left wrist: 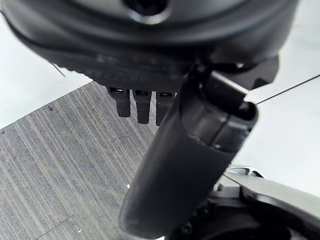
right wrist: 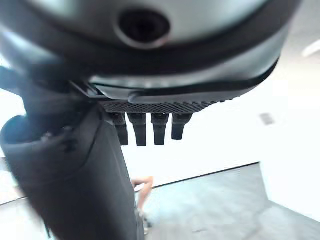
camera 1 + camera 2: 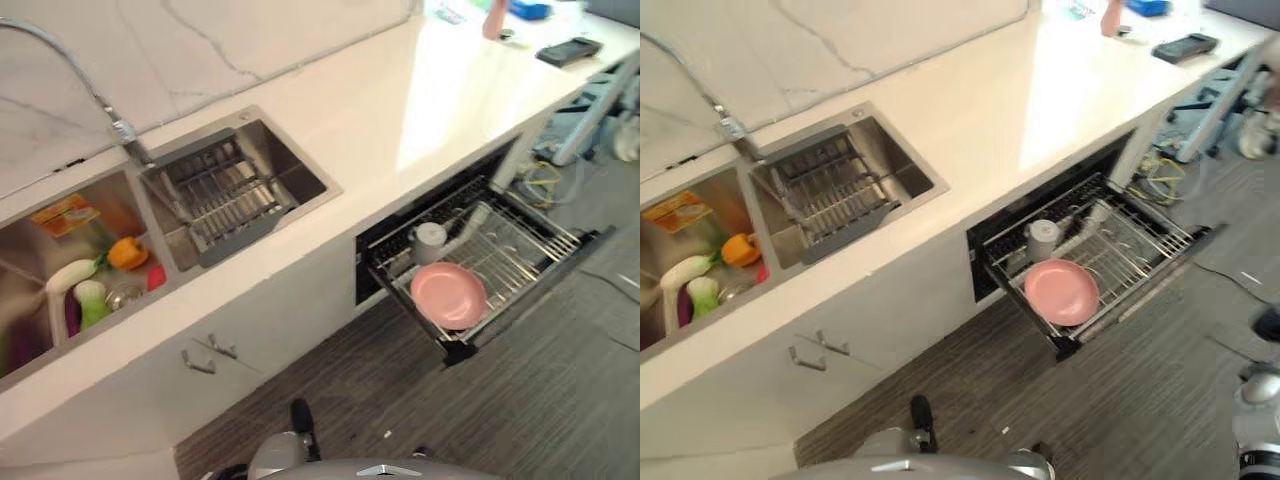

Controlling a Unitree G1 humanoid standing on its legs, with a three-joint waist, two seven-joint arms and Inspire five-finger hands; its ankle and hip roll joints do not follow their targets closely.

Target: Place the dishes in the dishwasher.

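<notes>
Pink round plate [image 3: 449, 294] lies in the pulled-out wire dishwasher rack [image 3: 520, 250], just beside a grey cup [image 3: 430, 240]; left hand [image 1: 145, 75] and right hand [image 2: 150, 107] hang with fingers straight, empty

The white surface [image 3: 420, 90] runs along the marbled wall, with a dark flat device [image 3: 568, 50] and a blue item [image 3: 528, 10] lying at its far right end. Below it, the pulled-out dishwasher rack [image 3: 535, 245] carries a pink plate [image 3: 448, 295] and a grey cup [image 3: 430, 240] just beside it.
</notes>
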